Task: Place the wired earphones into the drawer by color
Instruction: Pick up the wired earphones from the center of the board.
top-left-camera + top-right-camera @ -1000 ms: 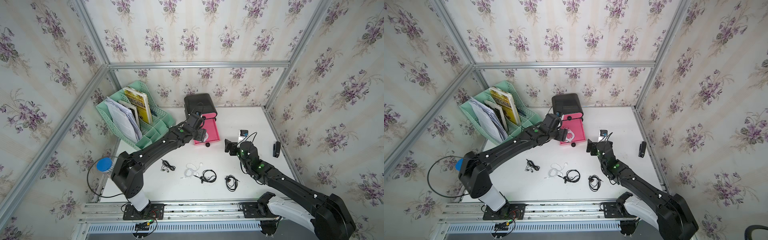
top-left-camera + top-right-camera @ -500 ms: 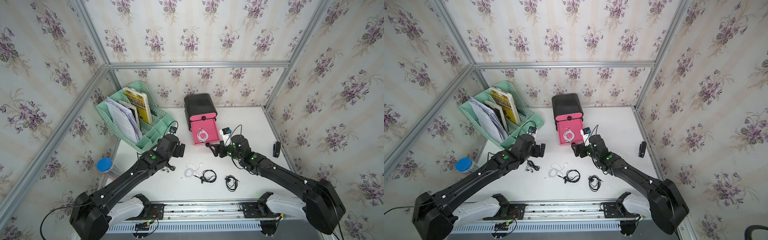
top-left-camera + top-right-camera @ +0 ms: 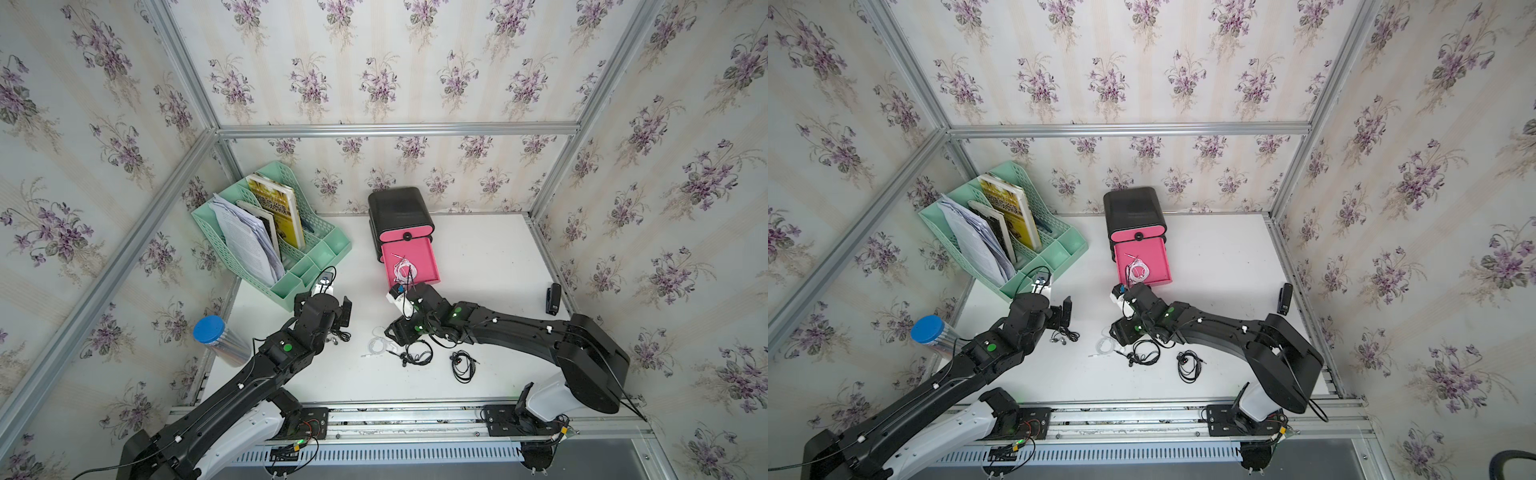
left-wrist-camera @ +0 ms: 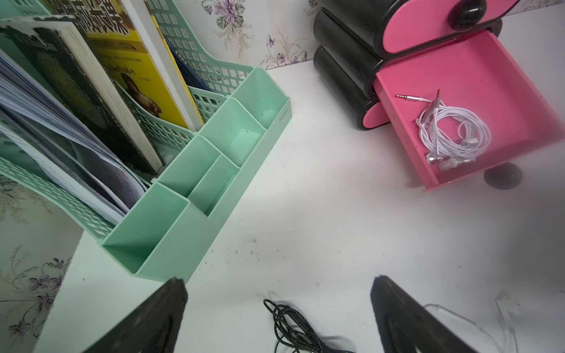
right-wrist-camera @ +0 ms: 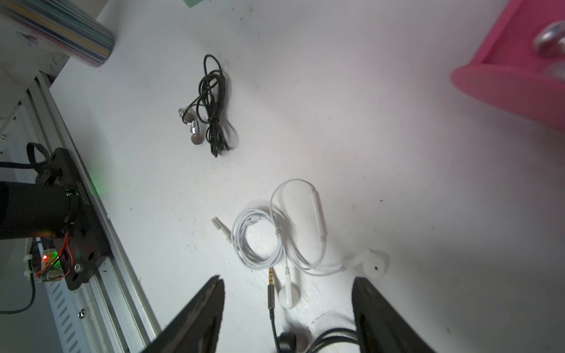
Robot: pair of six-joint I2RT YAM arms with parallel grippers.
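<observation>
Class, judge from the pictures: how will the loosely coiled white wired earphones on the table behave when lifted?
The white wired earphones are thin cable in loose loops, so probably floppy: lifted, they would likely sag and uncoil. Their earbuds and plug lie outside the coil, so may dangle. Being slight, they probably slide if pushed.

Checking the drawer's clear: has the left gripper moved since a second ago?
Yes. The left gripper has pulled back from the drawer toward its own base, and now hangs open beside the organizer's front corner.
</observation>
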